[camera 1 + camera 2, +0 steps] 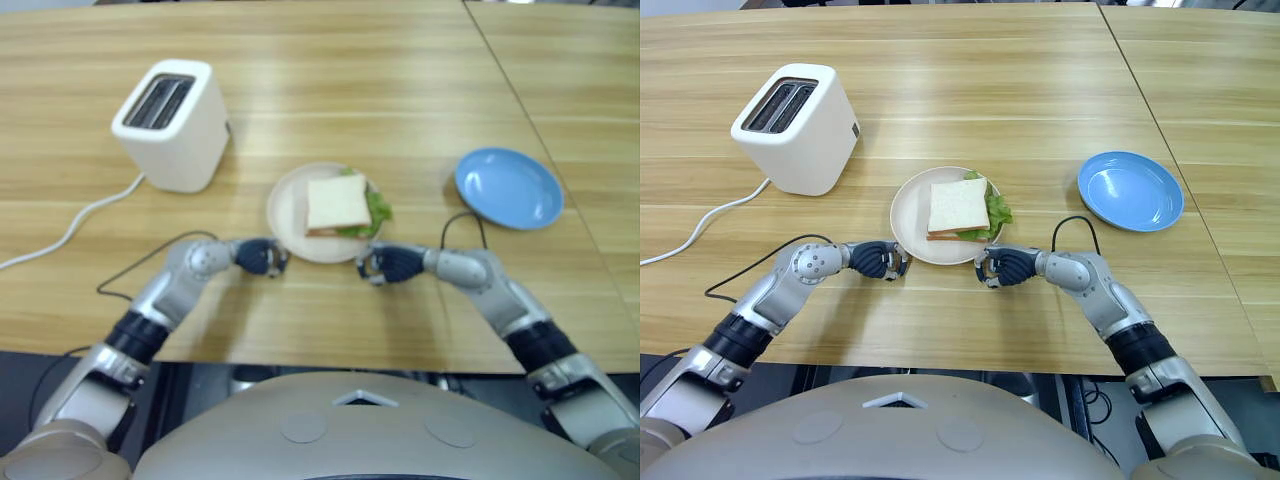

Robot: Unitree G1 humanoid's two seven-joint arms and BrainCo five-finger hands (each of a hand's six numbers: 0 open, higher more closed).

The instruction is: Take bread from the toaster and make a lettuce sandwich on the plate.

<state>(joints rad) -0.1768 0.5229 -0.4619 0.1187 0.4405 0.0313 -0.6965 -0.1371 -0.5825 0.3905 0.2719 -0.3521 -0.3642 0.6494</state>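
Left eye view: a wooden surface (400,80) seen from above. A white toaster (175,125) stands toward the left edge, with no bread rising from its slots. A pale plate (288,215) sits at the middle, close to the near edge. On it lies the sandwich: a square slice of bread (337,203) on top, with green lettuce (379,208) poking out on the right side. A blue dish (509,188) rests well apart, toward the right edge.

Right eye view: the left hand (878,260) sits just beside the plate's near-left rim, and the right hand (1006,267) just beside its near-right rim. Both have their fingers curled in and hold nothing. Whether either touches the rim cannot be told.

The sandwich looks finished, so the step in hand is probably clearing the hands away. To do that well, each hand should draw straight back toward the near edge, away from the rim, so the plate does not slide and the top slice stays square on the lettuce.
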